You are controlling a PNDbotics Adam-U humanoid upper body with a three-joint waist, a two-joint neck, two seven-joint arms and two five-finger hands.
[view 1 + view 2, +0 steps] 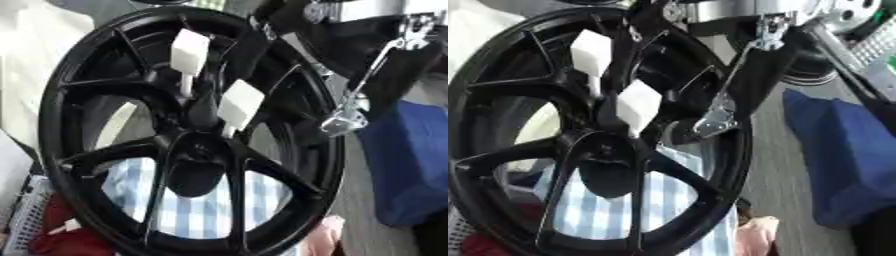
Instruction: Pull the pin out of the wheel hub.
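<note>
Left eye view, two white-headed pins (190,55) upright in black wheel hub (197,145), right hand (350,45) fingers unclear.

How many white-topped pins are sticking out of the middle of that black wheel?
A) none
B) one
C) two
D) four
C: two white blocks on thin stems stand out of the black wheel, the upper pin and the lower pin, both beside the hub.

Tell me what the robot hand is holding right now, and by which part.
Cannot be told: a black robot hand reaches between two white block-headed pins at the centre of the black spoked wheel hub, but its grip is hidden.
</note>
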